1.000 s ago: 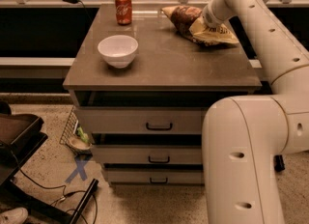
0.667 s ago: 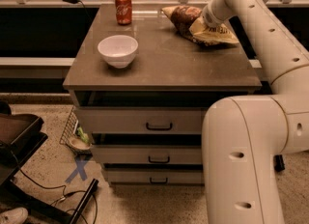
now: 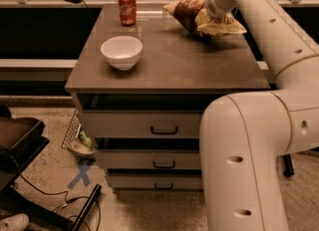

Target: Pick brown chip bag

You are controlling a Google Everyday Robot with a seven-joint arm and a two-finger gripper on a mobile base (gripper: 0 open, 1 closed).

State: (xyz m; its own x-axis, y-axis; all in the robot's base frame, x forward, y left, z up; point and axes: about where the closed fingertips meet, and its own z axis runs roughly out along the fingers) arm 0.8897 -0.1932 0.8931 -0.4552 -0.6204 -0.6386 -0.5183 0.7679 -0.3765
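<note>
The brown chip bag (image 3: pixel 187 12), glossy dark brown with a cream-tan panel (image 3: pixel 223 24), is at the far right of the table top (image 3: pixel 189 60). It is tilted, with its left end up off the surface. My gripper (image 3: pixel 205 15) comes down from the white arm (image 3: pixel 259 11) onto the middle of the bag and is shut on it. The bag and the wrist mostly hide the fingertips.
A white bowl (image 3: pixel 121 52) stands at the table's left front. A red soda can (image 3: pixel 127 8) stands at the far left. Drawers (image 3: pixel 164 130) are below the table top. My arm's large white links (image 3: pixel 249 160) fill the right foreground. A rail and clutter run behind the table.
The chip bag and my gripper have moved slightly up and to the left, so the bag's left end now sits higher. The bowl and the can have not moved.
</note>
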